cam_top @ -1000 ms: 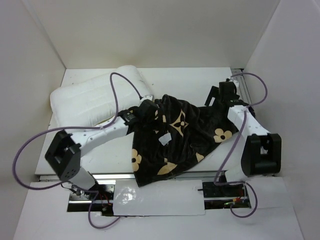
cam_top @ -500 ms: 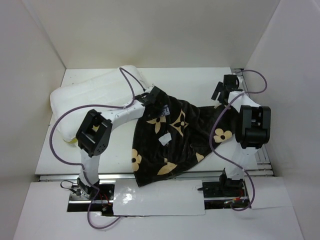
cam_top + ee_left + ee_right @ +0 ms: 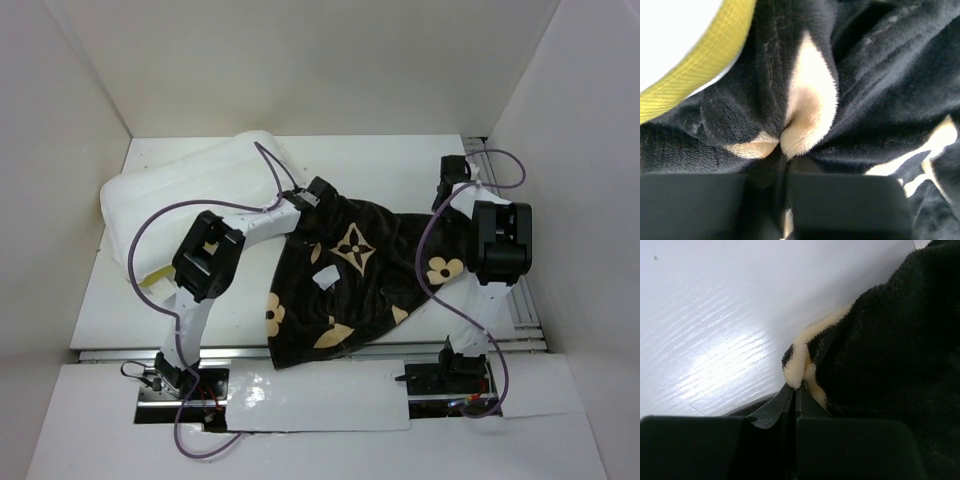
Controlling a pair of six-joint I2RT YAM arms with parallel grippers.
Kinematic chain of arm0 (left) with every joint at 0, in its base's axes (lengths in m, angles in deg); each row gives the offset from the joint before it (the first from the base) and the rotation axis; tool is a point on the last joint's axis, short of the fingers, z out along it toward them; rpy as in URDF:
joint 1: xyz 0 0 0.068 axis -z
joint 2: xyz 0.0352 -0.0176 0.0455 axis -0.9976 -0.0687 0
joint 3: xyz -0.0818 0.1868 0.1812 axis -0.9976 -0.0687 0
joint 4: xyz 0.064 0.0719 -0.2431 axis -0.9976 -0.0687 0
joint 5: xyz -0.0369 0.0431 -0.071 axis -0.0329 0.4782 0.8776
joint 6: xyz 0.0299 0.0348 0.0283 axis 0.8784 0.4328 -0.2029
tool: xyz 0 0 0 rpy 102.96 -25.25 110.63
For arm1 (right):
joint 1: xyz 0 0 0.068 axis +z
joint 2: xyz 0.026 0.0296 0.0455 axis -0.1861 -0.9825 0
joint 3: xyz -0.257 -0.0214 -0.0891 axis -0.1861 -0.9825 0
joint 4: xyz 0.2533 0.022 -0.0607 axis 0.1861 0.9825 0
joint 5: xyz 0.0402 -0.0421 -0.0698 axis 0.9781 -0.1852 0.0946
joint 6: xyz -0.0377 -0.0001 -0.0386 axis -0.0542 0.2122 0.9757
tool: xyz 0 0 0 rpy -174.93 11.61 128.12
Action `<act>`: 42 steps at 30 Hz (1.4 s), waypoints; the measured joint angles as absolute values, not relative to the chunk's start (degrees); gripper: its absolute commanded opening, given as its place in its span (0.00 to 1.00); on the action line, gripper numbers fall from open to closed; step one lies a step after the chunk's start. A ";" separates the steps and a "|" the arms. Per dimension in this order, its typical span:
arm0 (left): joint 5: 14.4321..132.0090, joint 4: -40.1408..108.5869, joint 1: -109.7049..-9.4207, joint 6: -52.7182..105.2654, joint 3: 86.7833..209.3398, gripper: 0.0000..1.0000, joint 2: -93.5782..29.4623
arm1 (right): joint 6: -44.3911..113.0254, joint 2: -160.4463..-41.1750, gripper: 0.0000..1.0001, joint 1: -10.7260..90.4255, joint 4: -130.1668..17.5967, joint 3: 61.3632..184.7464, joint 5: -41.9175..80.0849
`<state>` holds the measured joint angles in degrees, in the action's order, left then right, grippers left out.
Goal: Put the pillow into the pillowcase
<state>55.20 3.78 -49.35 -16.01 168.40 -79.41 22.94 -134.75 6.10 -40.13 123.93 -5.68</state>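
two claws take the pillowcase by its far corners

the dark plush pillowcase lies spread across the middle of the table. the white pillow lies outside it at the far left, its yellow trim just beside the case's left corner. the left gripper is pinching a fold of plush there, and the right gripper is pressed together on a tan-edged fold at the far right corner. the step in hand looks to be opening the mouth. it would go best if each claw held one layer only and the corners were lifted and drawn apart evenly, so the opening faces the pillow. a small white tag shows on the case, too small to read. the print is flowers and four-point stars, with no legible lettering.
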 measured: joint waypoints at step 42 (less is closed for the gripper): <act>36.29 16.85 -42.32 6.70 160.53 0.02 -28.03 | 25.47 -85.81 0.12 8.29 -24.26 139.67 -23.65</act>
